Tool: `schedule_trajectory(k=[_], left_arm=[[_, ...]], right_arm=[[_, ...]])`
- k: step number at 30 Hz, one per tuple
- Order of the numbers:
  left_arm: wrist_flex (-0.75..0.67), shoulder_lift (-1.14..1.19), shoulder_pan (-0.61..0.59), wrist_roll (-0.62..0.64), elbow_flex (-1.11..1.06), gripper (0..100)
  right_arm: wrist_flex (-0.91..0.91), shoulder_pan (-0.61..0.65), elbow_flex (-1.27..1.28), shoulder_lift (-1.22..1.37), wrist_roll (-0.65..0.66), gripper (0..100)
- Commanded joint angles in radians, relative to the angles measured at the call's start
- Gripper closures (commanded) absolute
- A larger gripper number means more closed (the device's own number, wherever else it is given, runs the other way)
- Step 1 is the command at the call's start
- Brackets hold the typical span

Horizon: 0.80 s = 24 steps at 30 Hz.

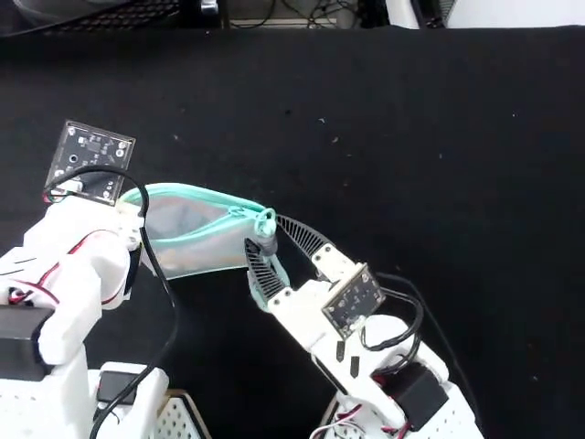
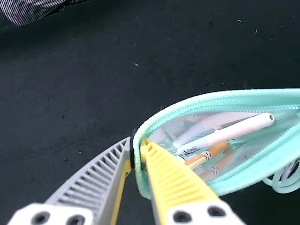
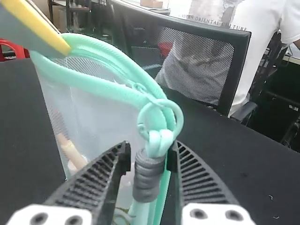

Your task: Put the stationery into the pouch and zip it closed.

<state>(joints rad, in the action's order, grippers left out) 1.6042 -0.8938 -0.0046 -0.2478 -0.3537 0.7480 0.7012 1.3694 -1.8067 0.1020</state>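
Several pens (image 2: 224, 134) lie lengthwise inside the pouch (image 1: 196, 233), a white capped one on top and an orange one under it, with more showing dimly through the see-through wall. At the left end, your left tool (image 2: 136, 143) is clamped on the pouch's rim, with the yellow finger inside the mouth and the grey finger outside it. The pouch itself rests on the black surface (image 1: 411, 137) between the two arms, running from the left arm across to the right one. It is mint green along the zip and seams, with pale translucent sides, and its mouth gapes open, the zip not yet run along it. At the right end, your right tool (image 3: 149, 157) has its black ribbed fingers open around the grey zip pull (image 3: 149, 176), one on each side. A mint cord loop (image 3: 161, 117) stands just above the fingers, tied to the pull.
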Motion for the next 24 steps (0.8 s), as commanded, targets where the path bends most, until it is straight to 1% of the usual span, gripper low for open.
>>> schedule_trajectory(k=[1, 3, 7, 12, 14, 18, 20, 24], left_arm=[[0.017, 0.025, 0.019, -0.006, -0.157, 97], [0.017, 0.025, 0.019, -0.006, -0.157, 97], [0.017, 0.025, 0.019, -0.006, -0.157, 97], [0.015, 0.023, 0.019, -0.006, -0.157, 97], [-0.012, 0.021, 0.018, -0.006, -0.157, 97], [-0.061, 0.021, 0.013, -0.002, -0.15, 97], [-0.095, 0.02, 0.013, 0.0, -0.148, 97], [-0.163, 0.02, 0.012, -0.002, -0.148, 97]], right_arm=[[-0.023, 0.006, -0.053, -0.015, 0.002, 89.7], [-0.032, 0.006, -0.053, -0.015, 0.003, 98.1], [-0.041, 0.005, -0.059, -0.015, 0.081, 98.7], [-0.08, 0.005, -0.177, -0.001, 0.149, 98.6], [-0.114, 0.005, -0.219, 0.027, 0.201, 98.6], [-0.152, 0.005, -0.349, 0.206, 0.27, 98.6], [-0.152, 0.005, -0.447, 0.341, 0.273, 98.6], [-0.143, 0.005, -0.634, 0.619, 0.331, 98.6]])
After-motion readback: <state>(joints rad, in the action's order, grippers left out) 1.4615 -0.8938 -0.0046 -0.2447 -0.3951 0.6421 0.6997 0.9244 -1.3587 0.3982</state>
